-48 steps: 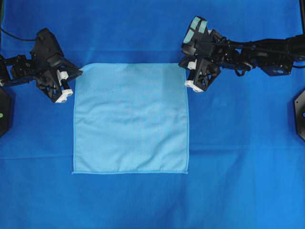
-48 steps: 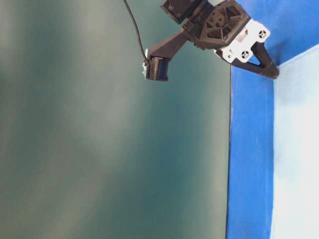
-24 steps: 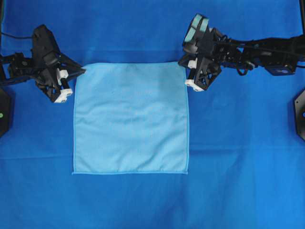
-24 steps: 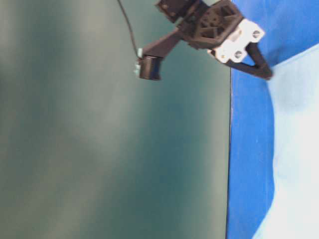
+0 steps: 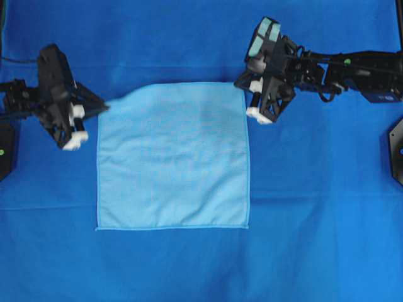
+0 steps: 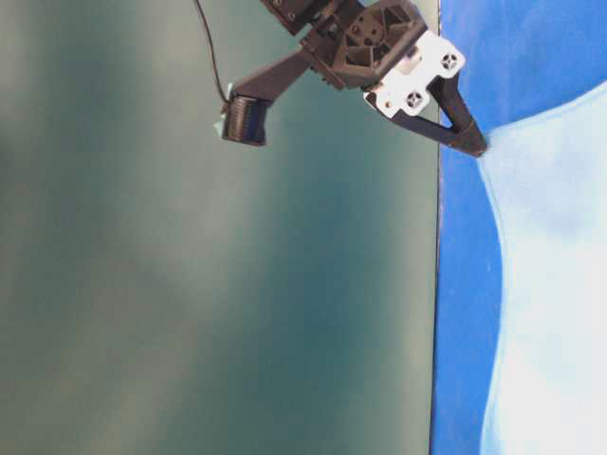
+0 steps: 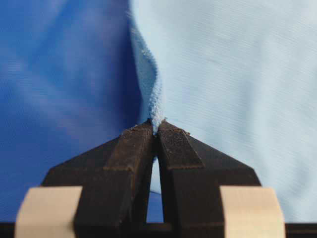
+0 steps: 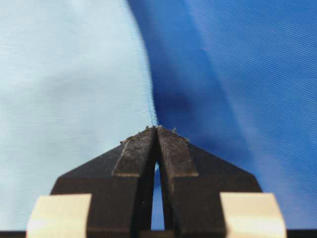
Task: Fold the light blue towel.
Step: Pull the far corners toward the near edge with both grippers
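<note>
The light blue towel (image 5: 173,157) lies mostly flat on the deep blue table cloth, its near edge straight. My left gripper (image 5: 104,106) is shut on its far left corner, which is lifted and pulled into a point. In the left wrist view the hem (image 7: 151,84) rises as a ridge into the shut left gripper (image 7: 156,125). My right gripper (image 5: 240,83) is shut on the far right corner. In the right wrist view the towel's edge (image 8: 148,89) runs into the closed right gripper (image 8: 157,128). The table-level view shows the right gripper (image 6: 474,146) holding the towel (image 6: 555,284) up.
The royal-blue table cloth (image 5: 315,220) covers the whole table. Black arm mounts sit at the left edge (image 5: 5,148) and the right edge (image 5: 397,148). A dark green wall (image 6: 190,284) fills the left of the table-level view.
The left gripper has risen, drawing the towel's far left corner up into a peak. The right gripper has shifted slightly away with its corner.
</note>
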### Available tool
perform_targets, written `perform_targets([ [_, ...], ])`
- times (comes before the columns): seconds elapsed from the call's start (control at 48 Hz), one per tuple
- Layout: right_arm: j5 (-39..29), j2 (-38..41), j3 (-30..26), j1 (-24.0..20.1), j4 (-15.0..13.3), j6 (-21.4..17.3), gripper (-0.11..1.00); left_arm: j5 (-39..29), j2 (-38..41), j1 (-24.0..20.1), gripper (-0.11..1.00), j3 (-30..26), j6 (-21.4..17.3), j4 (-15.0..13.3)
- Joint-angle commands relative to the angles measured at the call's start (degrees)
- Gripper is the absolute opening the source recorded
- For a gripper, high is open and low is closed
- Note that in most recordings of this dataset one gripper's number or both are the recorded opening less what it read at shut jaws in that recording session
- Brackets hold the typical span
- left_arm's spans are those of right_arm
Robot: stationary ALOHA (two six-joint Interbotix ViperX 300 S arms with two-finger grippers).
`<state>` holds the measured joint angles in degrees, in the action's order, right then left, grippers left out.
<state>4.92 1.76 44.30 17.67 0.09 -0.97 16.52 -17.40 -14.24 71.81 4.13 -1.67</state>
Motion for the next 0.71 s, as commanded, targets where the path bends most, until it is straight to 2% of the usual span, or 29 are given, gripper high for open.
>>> perform_targets([
  [0.0, -0.6, -3.3, -0.4, -3.1, 0.5, 0.0, 0.01, -0.8, -1.1, 3.2, 0.01, -0.4, 0.0, 0.0],
  [0.188, -3.7, -5.8, 0.0, -10.3, 4.1, 0.0, 0.01, -5.0, -4.0, 11.6, 0.01, -0.5, 1.6, -0.2],
  [0.521, -6.8, -5.3, 0.0, -22.8, 12.8, 0.0, 0.01, -7.0, -4.7, 25.3, 0.01, -0.2, 13.6, -0.1],
  [0.688, -6.2, -4.8, -0.1, -26.9, 15.6, 0.0, 0.01, -7.0, -2.3, 31.2, 0.01, -1.8, 19.2, -0.1],
])
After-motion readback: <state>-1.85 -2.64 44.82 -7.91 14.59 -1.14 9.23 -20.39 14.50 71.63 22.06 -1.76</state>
